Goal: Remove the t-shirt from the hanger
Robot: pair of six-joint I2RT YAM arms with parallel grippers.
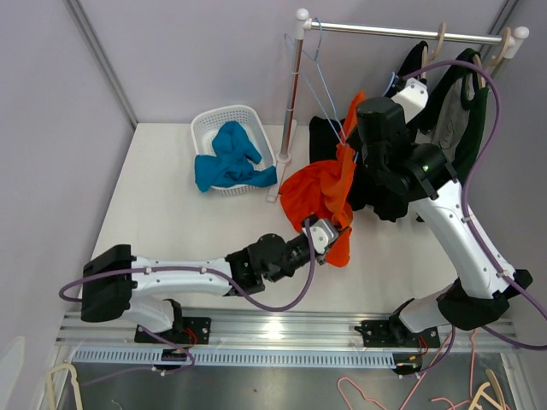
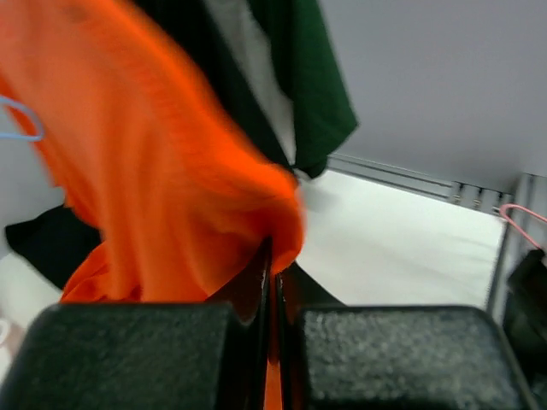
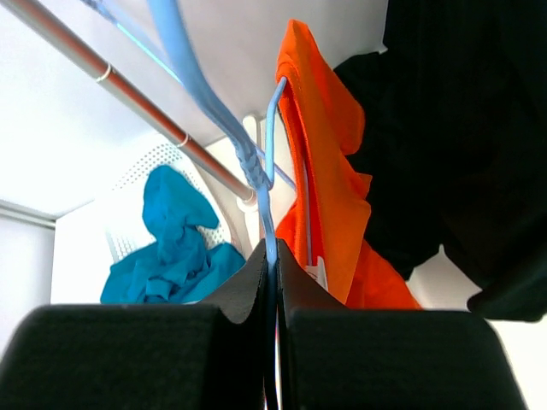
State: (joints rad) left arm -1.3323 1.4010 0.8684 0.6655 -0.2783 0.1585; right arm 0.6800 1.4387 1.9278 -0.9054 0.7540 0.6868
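Both claws are pressed together on something. The left gripper (image 1: 320,232) pinches a fold at the lower edge of the orange t-shirt (image 1: 318,192). The right gripper (image 1: 346,149) pinches the wire of the light blue hanger (image 1: 322,85) just below its twisted neck.

That hanger hooks over the left end of a metal rail (image 1: 402,32) at the far right of the table (image 1: 171,231). The rail is carried by an upright post (image 1: 291,111). Right of the t-shirt, a black garment (image 1: 385,192) and a dark green garment (image 1: 466,128) hang from the same rail, crowding close behind the right arm. Left of the post sits a white basket (image 1: 224,115) holding a teal cloth (image 1: 226,158). Spare hangers (image 1: 479,397) lie at the near right edge.

In the left wrist view, the black fingers (image 2: 248,290) close on orange cloth with no gap showing. In the right wrist view, the blue wire runs straight down into the shut jaws.

One part of the t-shirt is still draped over the hanger's right arm. The rest sags in a bunch toward the table between the 2 arms.

Low and stretched out, the left arm reaches from the near left toward the centre. From the near right the right arm rises steeply, its wrist bent back toward the hanger.
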